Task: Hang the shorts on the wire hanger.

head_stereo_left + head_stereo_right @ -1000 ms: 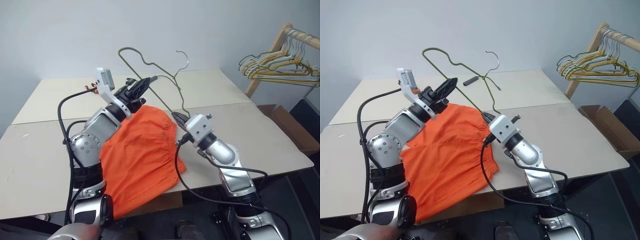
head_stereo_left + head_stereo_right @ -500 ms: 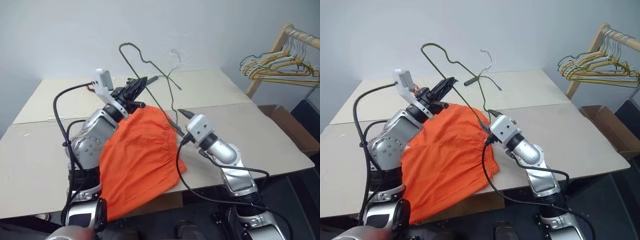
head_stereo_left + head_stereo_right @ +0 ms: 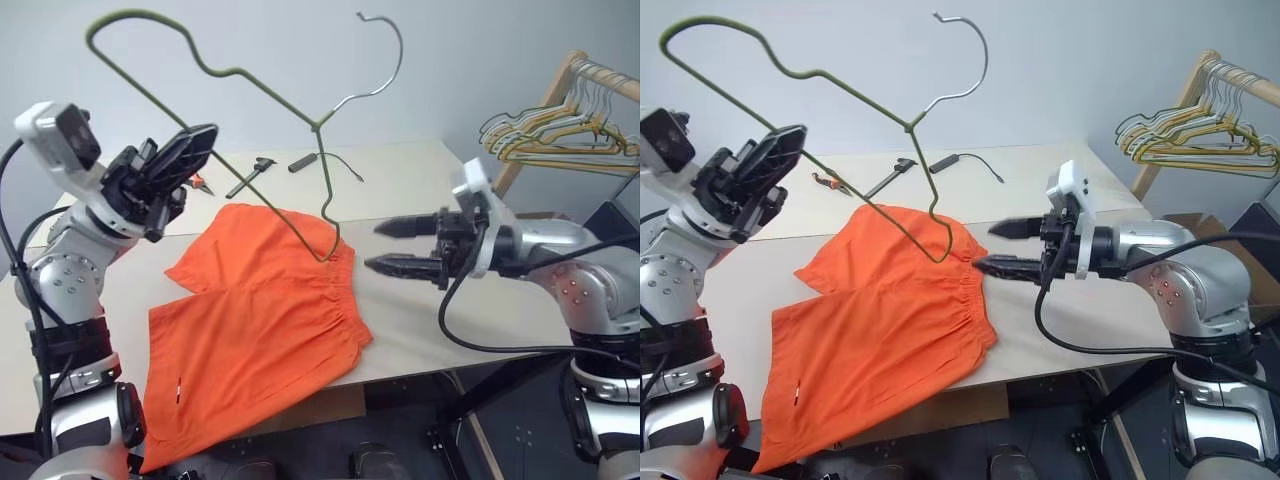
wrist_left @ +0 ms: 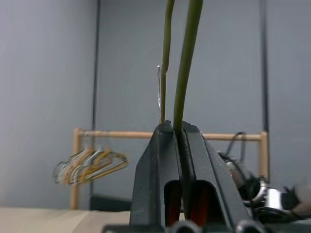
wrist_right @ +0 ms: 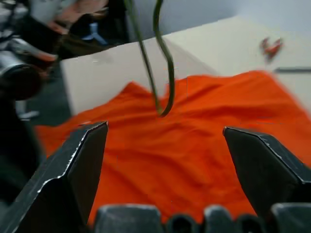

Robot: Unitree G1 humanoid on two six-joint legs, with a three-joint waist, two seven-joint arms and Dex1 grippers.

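Bare test room: plain grey wall [image 3: 250,40], beige table [image 3: 430,170], wooden hanger rack [image 3: 560,90].

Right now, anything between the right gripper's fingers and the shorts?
Right wrist view: only the wire hanger's lower bend hangs between the open right gripper and the shorts; otherwise bare.

The shorts' [image 3: 255,330] lower leg hangs past the table [image 3: 560,300] edge but its hem's in view. Small tools [image 3: 250,176] at the back include orange-handled pliers. Rack [image 3: 560,100] runs out of frame.

No legible text or labels
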